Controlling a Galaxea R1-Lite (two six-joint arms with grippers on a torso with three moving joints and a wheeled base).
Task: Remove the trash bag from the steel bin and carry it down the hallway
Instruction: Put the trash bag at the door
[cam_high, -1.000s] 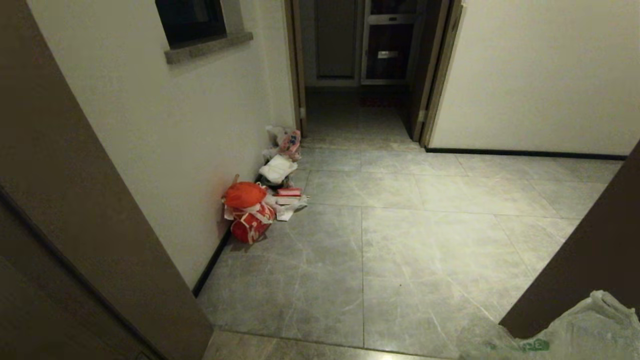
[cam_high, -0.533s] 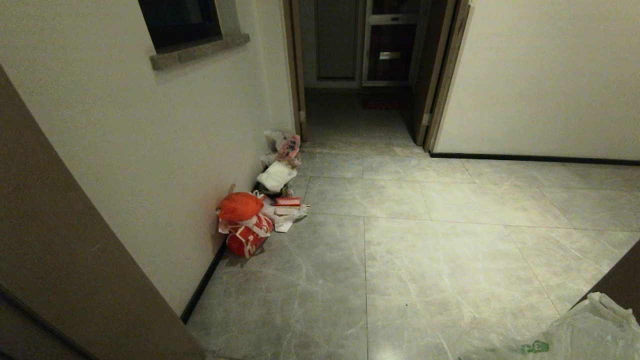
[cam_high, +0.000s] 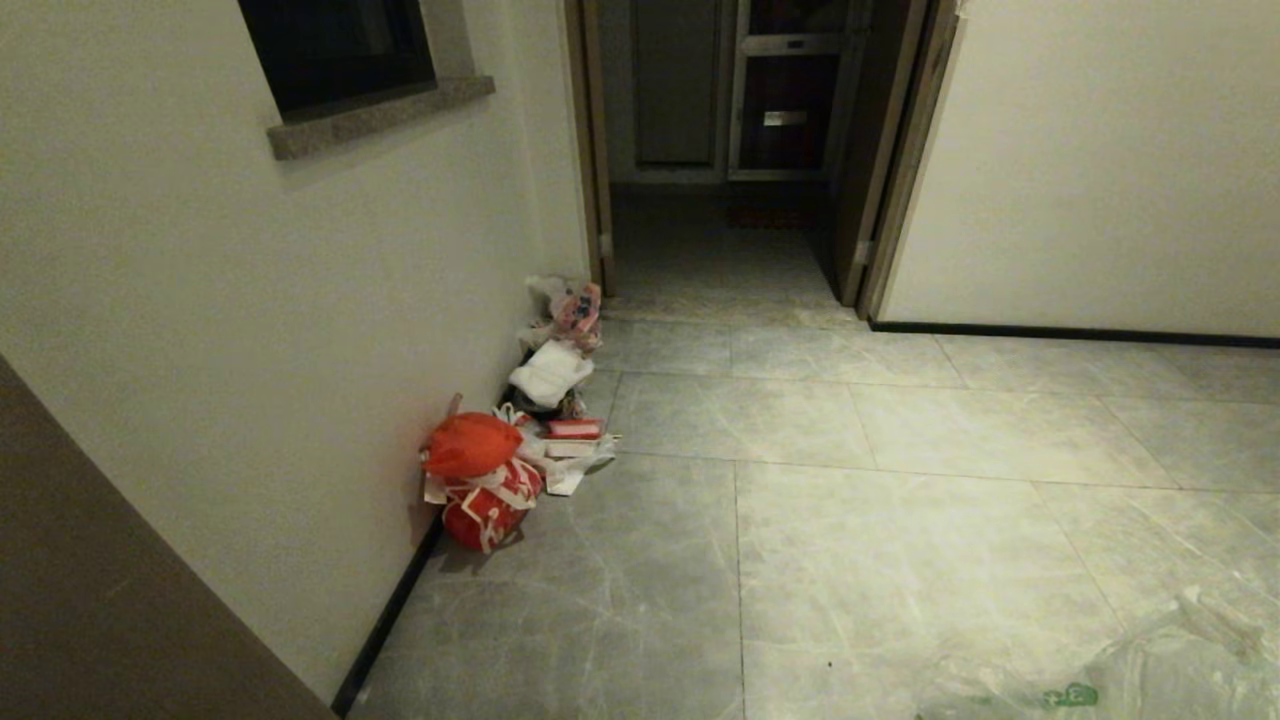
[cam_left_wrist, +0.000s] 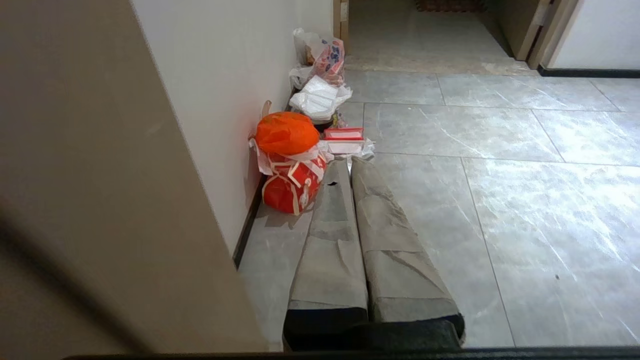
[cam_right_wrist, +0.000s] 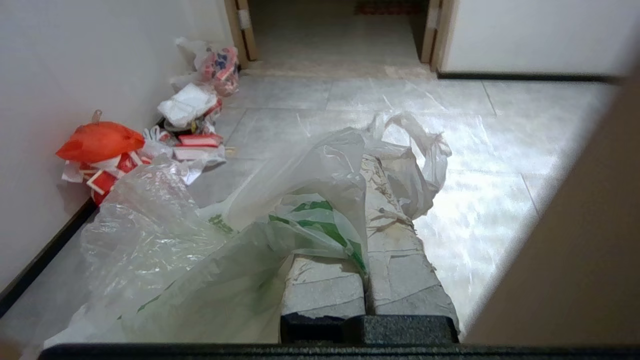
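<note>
Trash bag (cam_right_wrist: 280, 220) — thin see-through plastic, green print too crumpled to read; draped over the right gripper (cam_right_wrist: 367, 170), whose fingers are clamped together on it, low at the robot's right in the hallway (cam_high: 900, 520). Left gripper (cam_left_wrist: 350, 162) — fingers pressed together, holding nothing. Against the left wall: orange-red bag (cam_high: 470, 445) on a red bundle, white packets (cam_high: 550, 372), a red-and-white box (cam_high: 574, 430), a printed bag (cam_high: 578, 305). Beyond, an open doorway (cam_high: 720, 230); floor between is grey tile.
</note>
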